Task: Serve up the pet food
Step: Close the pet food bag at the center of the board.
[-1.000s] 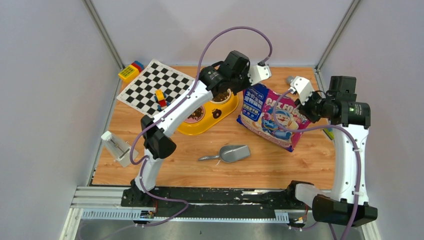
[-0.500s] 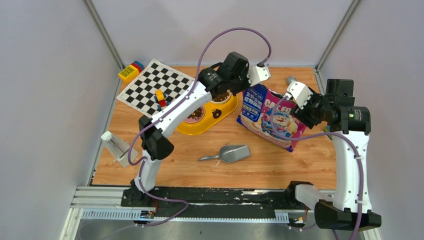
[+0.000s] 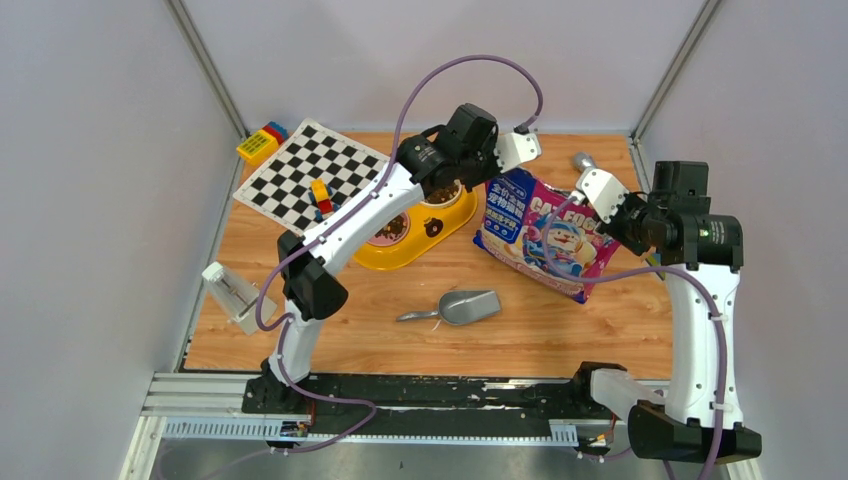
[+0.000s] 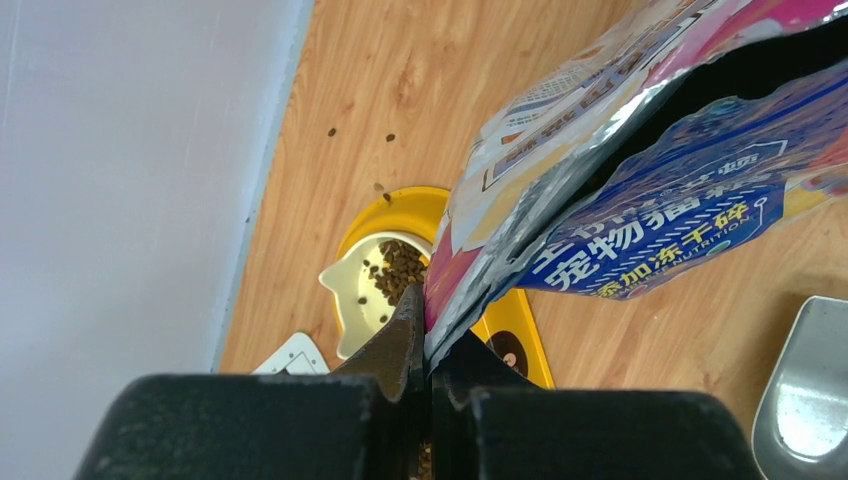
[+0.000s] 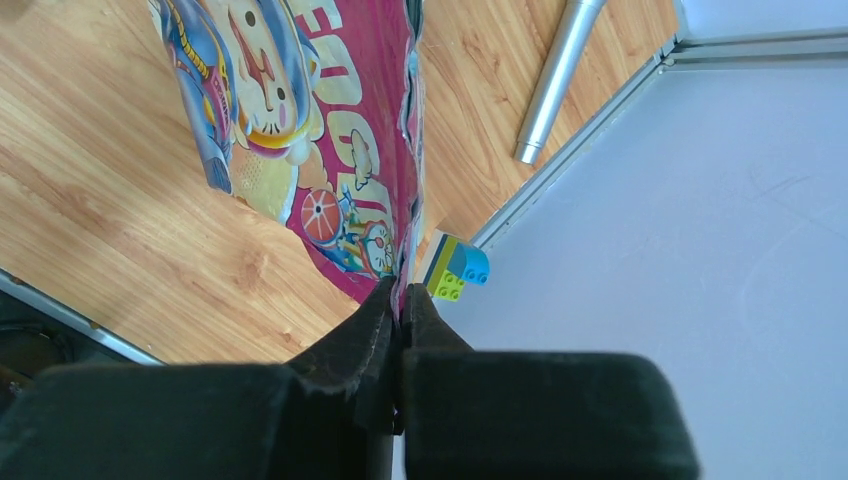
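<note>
The pet food (image 4: 400, 268) is brown kibble lying in one bowl of the yellow feeder (image 3: 418, 240); both bowls hold some in the top view. The glossy blue-and-pink cat-food bag (image 3: 545, 235) is held up between my two arms, its mouth gaping open in the left wrist view. My left gripper (image 4: 428, 330) is shut on the bag's edge (image 4: 470, 290) just above the feeder. My right gripper (image 5: 402, 300) is shut on the opposite, pink edge of the bag (image 5: 350, 150). A few loose pellets (image 4: 332, 131) lie on the wood beyond the feeder.
A grey scoop (image 3: 465, 306) lies on the table in front of the feeder. A checkerboard mat (image 3: 310, 175) with toy bricks (image 3: 321, 197) is at the back left. A metal cylinder (image 5: 560, 75) and a brick (image 5: 458, 268) sit by the right wall. A white piece (image 3: 232, 292) sits at the left edge.
My right arm has shifted a little leftward along the bag's right edge and grips it again; that side of the bag stands no higher. The left arm holds still.
</note>
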### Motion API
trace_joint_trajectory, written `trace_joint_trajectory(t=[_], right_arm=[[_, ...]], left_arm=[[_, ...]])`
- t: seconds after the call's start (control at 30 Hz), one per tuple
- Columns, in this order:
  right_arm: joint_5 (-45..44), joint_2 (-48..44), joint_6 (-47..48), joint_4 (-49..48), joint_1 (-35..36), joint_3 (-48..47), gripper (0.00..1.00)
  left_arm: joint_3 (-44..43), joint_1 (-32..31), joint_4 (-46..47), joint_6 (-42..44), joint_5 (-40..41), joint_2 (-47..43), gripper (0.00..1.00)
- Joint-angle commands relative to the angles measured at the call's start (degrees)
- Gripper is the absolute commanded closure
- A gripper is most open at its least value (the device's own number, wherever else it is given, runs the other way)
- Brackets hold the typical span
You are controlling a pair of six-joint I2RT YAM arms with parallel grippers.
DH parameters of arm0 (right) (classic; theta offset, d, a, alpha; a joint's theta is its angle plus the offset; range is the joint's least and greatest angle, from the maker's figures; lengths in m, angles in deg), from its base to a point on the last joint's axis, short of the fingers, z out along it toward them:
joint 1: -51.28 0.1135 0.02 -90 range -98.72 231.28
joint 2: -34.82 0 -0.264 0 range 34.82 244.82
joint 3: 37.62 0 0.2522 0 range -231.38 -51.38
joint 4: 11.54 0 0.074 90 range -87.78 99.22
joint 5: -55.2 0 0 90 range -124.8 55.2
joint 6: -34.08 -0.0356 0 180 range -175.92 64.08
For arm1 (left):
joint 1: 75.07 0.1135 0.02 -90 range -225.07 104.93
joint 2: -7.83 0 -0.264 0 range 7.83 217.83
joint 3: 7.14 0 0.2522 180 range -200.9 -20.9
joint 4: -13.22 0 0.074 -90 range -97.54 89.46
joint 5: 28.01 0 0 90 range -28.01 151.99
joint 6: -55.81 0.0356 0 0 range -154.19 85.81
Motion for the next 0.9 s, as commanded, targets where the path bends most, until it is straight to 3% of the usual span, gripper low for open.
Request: trace_joint_trajectory(t=[0.0, 0.13, 0.2, 0.27, 0.33, 0.53, 0.67, 0.73, 0.8, 0.87], right_arm=[[-2.0, -1.8, 1.2, -3.4, 0.0, -3.2, 1.0], [-0.6, -0.4, 0.7, -2.9, -0.1, -7.2, 0.99], [2.0, 0.8, 0.4, -1.0, 0.0, -7.9, 0.66], [3.0, 1.4, -0.6, -0.5, 1.4, -7.5, 0.51], [3.4, 2.1, -1.5, -0.5, 2.6, -7.3, 0.47], [3.5, 4.2, -3.1, -2.1, 4.3, -5.6, 0.45], [2.0, 4.2, -3.3, -4.4, 4.4, -3.6, 0.47], [1.2, 4.1, -3.1, -4.9, 4.4, -2.7, 0.54], [0.1, 4.1, -3.1, -5.2, 4.4, -2.0, 0.71], [-1.2, 4.2, -3.0, -5.5, 4.4, -1.8, 0.97]], left_arm=[[-2.4, 1.7, 3.9, -0.1, 4.5, -4.8, 1.0], [-2.5, 1.7, 3.7, 0.0, 4.6, -4.8, 1.0], [-2.5, 1.7, 3.8, -0.1, 4.5, -4.9, 1.0], [-2.6, 1.7, 3.8, -0.1, 4.4, -4.8, 1.0], [-2.5, 1.7, 3.8, -0.2, 4.3, -4.8, 1.0], [-3.6, 1.7, 3.3, -0.7, 3.8, -4.0, 1.0], [-4.2, 1.7, 3.2, -0.7, 3.7, -3.7, 1.0], [-4.2, 1.6, 3.1, -0.8, 3.5, -3.7, 1.0], [-4.2, 1.7, 3.1, -0.8, 3.5, -3.5, 1.0], [-4.2, 1.7, 3.1, -0.7, 3.5, -3.4, 1.0]])
